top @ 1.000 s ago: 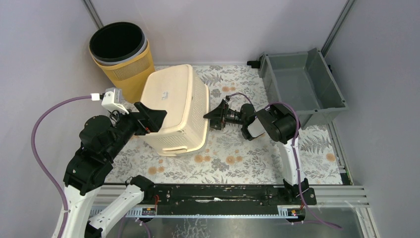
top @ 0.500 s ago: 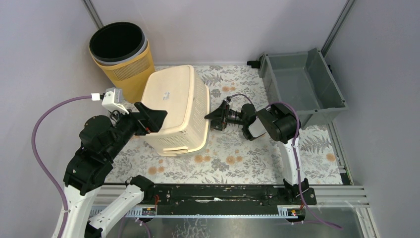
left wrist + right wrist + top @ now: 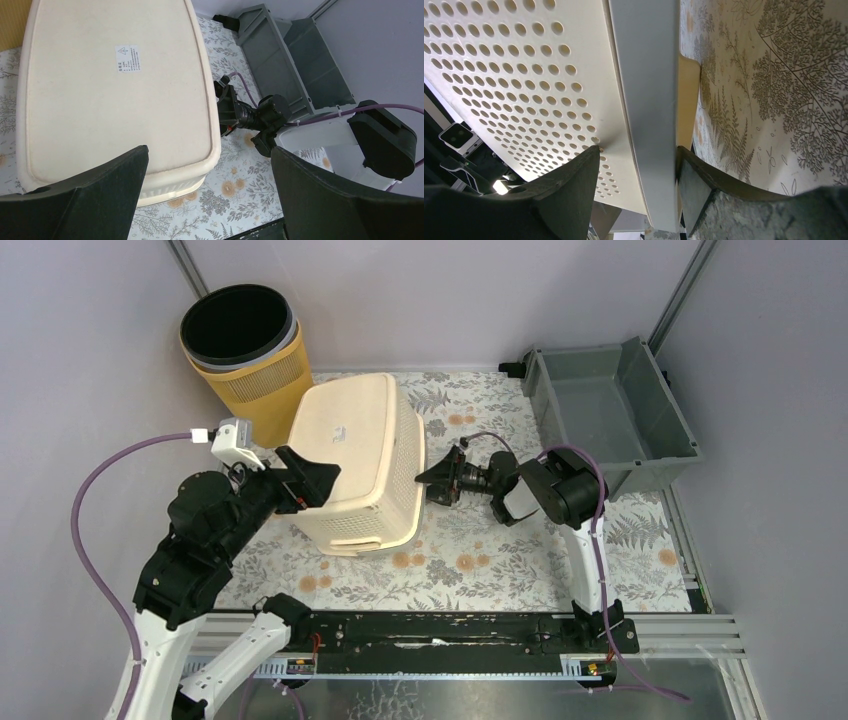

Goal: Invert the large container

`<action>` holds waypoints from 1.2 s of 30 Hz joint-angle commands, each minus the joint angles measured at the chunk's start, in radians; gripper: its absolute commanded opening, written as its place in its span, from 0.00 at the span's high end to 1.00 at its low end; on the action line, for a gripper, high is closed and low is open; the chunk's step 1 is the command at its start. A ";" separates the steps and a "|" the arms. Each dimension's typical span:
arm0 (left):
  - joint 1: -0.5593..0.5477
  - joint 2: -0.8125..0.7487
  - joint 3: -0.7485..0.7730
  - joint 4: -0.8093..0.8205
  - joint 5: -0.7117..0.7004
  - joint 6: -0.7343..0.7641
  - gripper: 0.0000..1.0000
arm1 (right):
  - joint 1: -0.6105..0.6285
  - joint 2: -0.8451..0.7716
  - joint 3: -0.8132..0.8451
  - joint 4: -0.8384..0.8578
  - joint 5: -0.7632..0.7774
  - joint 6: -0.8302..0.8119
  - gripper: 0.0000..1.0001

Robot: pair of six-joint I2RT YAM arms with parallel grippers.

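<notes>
Basket (image 3: 350, 455) sits mid-counter (image 3: 500, 550), base up, mouth down and out of sight. A small label (image 3: 128, 58) shows on the base; its print is too small to read. Whether the whole rim lies flat on the counter I cannot tell.

My right gripper (image 3: 430, 480) is low at the basket's right side. In the top view its tips are lost against the wall. The right wrist view settles it: the pale rim (image 3: 649, 100) runs between my fingers (image 3: 569, 195). One finger is on the side of the perforated wall (image 3: 524, 75) and the other on the outer side, with a gap between the first and the rim. Not yet clamped on the rim. The rim's upper stretch is cut off by the frame edge. The counter's leaf print shows just beyond the rim.

My left gripper (image 3: 312, 478) is at the basket's near-left corner, over the base. Its fingers are spread wide and hold nothing. The left wrist view shows the base and its near edge between them. Whether either finger touches the basket I cannot tell, since the dark tips overlap the cream plastic in the top view.

Yellow bin (image 3: 250, 380) stands behind the basket at far left, its foot partly hidden by the basket and my left wrist. Grey tub (image 3: 640, 430) is at far right, well apart from the basket.
</notes>
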 commanded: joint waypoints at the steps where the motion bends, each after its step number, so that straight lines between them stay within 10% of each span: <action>1: 0.003 -0.002 -0.013 0.057 0.017 -0.005 0.00 | -0.014 -0.013 -0.011 0.079 -0.021 -0.009 0.37; 36: 0.004 0.034 -0.054 0.053 0.027 -0.008 0.00 | -0.049 -0.049 -0.111 0.026 -0.027 -0.104 0.64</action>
